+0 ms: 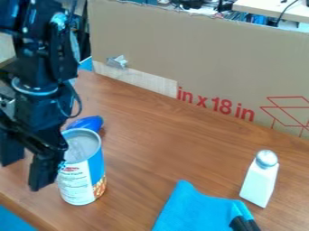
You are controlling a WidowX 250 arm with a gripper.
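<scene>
The released pincer (27,163) hangs beside the labelled food can (77,182), probably stiff, smooth and fairly light, best gripped around mid-wall.

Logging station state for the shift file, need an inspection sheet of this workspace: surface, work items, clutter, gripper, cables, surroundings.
Surface: brown wood-look tabletop, no damage seen
Work items: can upright beside the gripper
Clutter: blue object behind the can; white shaker standing; blue cloth with a black object at its edge
Gripper: fingers apart, at the can's side; contact cannot be told
Cables: black cable looped along the arm
Surroundings: cardboard panel behind the tabletop
</scene>
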